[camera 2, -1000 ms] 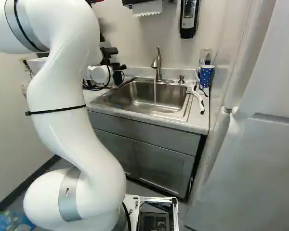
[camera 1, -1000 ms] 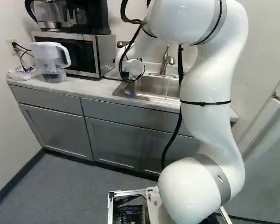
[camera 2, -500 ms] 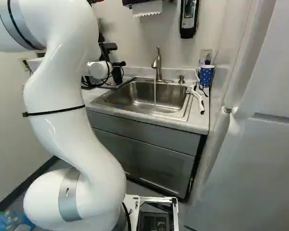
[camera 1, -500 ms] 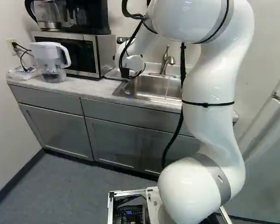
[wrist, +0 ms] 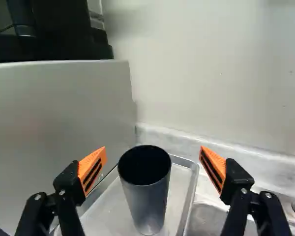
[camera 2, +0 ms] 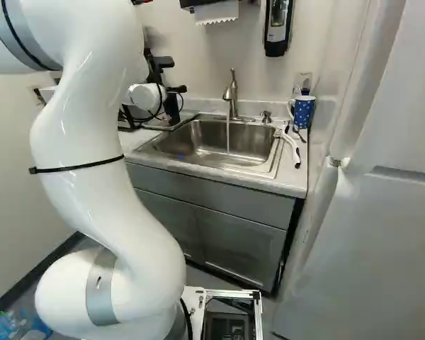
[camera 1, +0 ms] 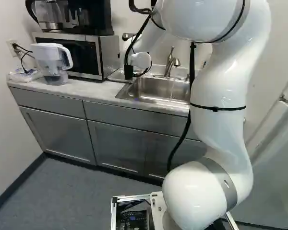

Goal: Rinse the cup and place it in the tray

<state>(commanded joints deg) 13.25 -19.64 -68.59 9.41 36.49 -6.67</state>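
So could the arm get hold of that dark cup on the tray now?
Likely yes: the jaws stand open with the cup seen between them and nothing visibly blocking, though the microwave sits close by.

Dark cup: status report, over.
Claw open, gap showing on both sides of the cup. Cup upright in the tray. Microwave close alongside tray; tap running.

A tall, dark grey cup (wrist: pixel 146 201), round and handleless, stands upright in the tray (wrist: pixel 107 212), its open mouth facing up. The tray is shallow, shiny metal with a raised rim, lying flat between the microwave (camera 1: pixel 104 57) and the sink (camera 1: pixel 158 90).
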